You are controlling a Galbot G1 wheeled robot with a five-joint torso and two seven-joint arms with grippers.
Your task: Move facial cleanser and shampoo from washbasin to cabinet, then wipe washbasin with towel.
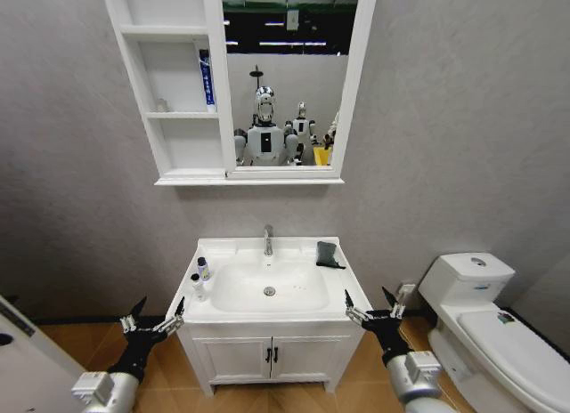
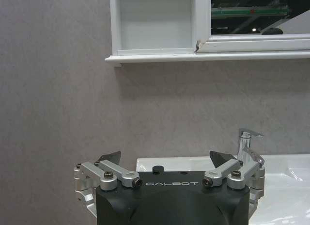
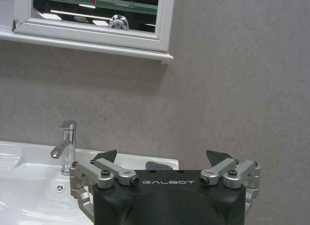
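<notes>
White wall cabinet at 12 o'clock, blue tube shelved. Glossy rectangular washbasin centre: folded dark towel at 2 o'clock, two small bottles at 9. My left gripper and right gripper flank it, jaws spread, empty.

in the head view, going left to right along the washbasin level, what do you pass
left pincer → two small bottles → tap → towel → right pincer → toilet
</notes>
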